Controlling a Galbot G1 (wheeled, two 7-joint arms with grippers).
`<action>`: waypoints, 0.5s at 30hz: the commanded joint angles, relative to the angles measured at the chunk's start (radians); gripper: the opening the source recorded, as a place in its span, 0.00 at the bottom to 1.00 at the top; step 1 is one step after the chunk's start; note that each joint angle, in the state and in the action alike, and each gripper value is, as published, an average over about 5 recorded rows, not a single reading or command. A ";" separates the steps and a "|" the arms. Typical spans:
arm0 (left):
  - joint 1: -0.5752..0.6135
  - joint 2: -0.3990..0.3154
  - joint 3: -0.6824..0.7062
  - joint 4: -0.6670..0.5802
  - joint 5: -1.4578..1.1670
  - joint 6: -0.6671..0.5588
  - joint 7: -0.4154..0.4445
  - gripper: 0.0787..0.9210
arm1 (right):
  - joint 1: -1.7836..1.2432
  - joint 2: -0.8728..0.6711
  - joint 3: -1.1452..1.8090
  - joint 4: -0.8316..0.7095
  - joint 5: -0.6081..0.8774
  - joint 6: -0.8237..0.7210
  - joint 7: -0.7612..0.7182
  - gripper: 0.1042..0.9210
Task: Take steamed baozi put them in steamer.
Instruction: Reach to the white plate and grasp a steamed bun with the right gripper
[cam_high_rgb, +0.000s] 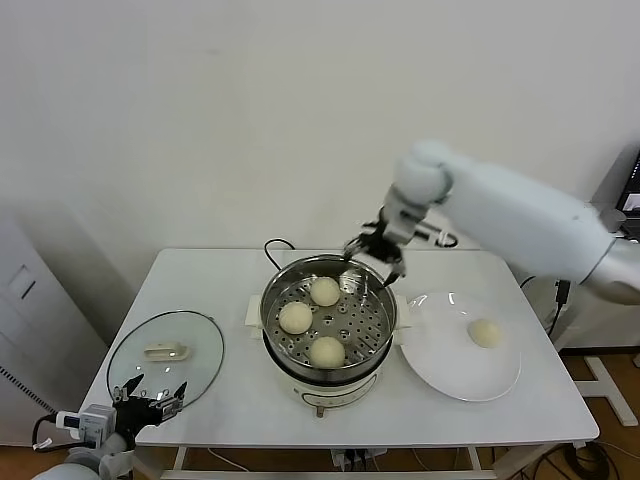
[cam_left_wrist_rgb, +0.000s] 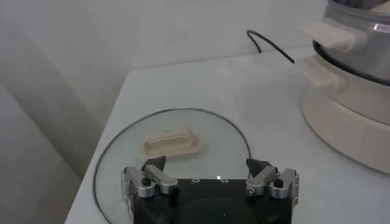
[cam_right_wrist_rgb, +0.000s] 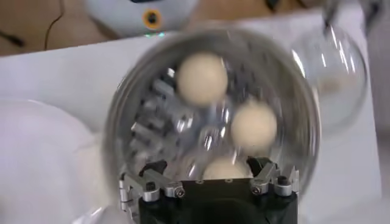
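A: Okay, where are the buns?

B: Three sit in the steamer (cam_high_rgb: 328, 322); the last bun (cam_high_rgb: 486, 333) lies on the plate (cam_high_rgb: 455, 375), on the right.

A: Right gripper (cam_high_rgb: 372, 258)?

B: Over the steamer's far rim, fingers apart, holding nothing. That arm's nearer; the bun lies to its right and nearer the robot.

A: Left gripper (cam_high_rgb: 150, 397)?

B: Parked by the glass lid (cam_high_rgb: 165, 352), fingers apart. Only the head view shows the plate's bun clearly.

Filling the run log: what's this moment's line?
right gripper open above steel steamer | three cream baozi inside | one on white plate
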 joint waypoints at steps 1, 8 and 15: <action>-0.003 0.003 0.001 0.004 -0.001 0.000 0.001 0.88 | 0.071 -0.199 -0.088 -0.226 0.140 -0.261 -0.055 0.88; -0.005 0.004 0.003 0.004 -0.002 0.002 0.001 0.88 | -0.060 -0.272 -0.019 -0.319 0.069 -0.232 -0.062 0.88; -0.008 0.004 0.004 0.004 -0.002 0.007 -0.001 0.88 | -0.241 -0.248 0.126 -0.413 -0.048 -0.166 -0.048 0.88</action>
